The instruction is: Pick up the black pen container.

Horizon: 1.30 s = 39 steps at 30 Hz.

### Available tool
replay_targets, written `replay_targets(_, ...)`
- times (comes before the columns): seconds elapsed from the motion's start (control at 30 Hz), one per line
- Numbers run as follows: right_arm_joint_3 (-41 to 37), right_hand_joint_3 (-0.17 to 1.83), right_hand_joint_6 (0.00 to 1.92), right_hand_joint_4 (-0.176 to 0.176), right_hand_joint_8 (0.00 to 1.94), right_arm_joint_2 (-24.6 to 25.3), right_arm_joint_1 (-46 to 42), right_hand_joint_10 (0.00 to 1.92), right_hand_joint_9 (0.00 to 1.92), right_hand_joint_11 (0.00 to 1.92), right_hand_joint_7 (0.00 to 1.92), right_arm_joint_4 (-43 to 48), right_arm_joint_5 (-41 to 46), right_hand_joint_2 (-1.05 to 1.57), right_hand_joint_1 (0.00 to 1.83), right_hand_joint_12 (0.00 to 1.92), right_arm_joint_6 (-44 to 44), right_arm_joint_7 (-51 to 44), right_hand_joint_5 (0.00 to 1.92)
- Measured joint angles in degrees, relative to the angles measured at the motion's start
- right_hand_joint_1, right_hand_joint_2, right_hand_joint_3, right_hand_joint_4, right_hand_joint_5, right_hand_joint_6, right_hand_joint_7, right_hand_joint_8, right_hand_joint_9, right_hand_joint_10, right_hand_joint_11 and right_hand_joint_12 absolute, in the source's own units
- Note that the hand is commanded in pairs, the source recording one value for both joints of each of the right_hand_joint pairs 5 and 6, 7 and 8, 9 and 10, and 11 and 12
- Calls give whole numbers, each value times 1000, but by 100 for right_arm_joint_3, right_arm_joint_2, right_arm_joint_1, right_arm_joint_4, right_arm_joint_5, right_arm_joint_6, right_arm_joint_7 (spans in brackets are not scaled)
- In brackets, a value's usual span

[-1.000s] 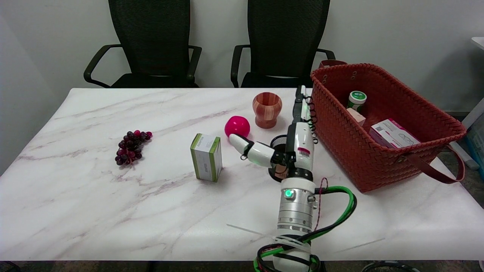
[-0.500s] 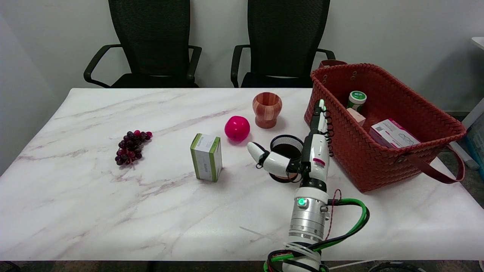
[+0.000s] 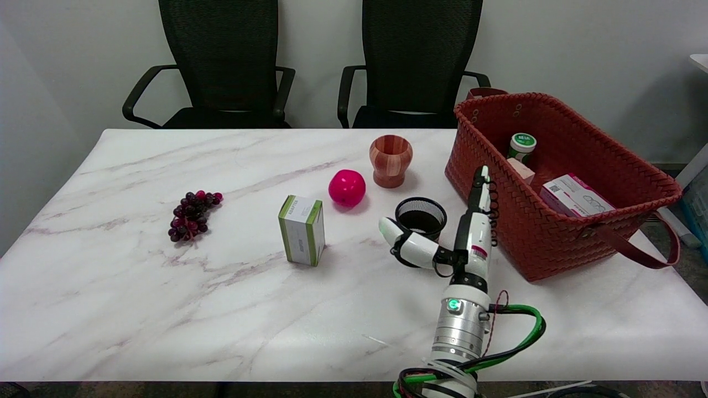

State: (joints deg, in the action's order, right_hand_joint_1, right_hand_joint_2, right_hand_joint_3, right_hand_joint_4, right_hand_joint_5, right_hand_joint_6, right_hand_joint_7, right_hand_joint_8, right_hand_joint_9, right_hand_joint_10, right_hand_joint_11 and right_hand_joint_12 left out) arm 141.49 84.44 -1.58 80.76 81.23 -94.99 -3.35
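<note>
My right hand (image 3: pixel 462 243) hangs over the marble table (image 3: pixel 138 309), thumb spread out to the left and the other fingers (image 3: pixel 482 190) straight and pressed together, pointing away from me, holding nothing. Just beyond my thumb stands the black pen container (image 3: pixel 420 218), a round wire-mesh cup set upright, long axis vertical, open mouth up, near the woven red basket (image 3: pixel 553 232) on its left side. Left of the container stands a green-and-white carton (image 3: pixel 302 230), its print too small to read. Farther off sit a glossy pink ball (image 3: pixel 347 188), a striped wooden cup (image 3: pixel 390 160), and dark grapes (image 3: pixel 192 214) far left.
</note>
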Motion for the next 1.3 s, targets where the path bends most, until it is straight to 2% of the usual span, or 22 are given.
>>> replay_targets(0.63, -361, 401, 0, 0, 0, -51, 2, 0, 0, 0, 0, -687, 426, 415, 1117, 0, 325, 1116, 0)
replay_targets(1.3, -686, 422, 0, 0, 0, -57, 59, 0, 0, 0, 0, -1138, 636, 466, 1101, 0, 967, 1733, 0)
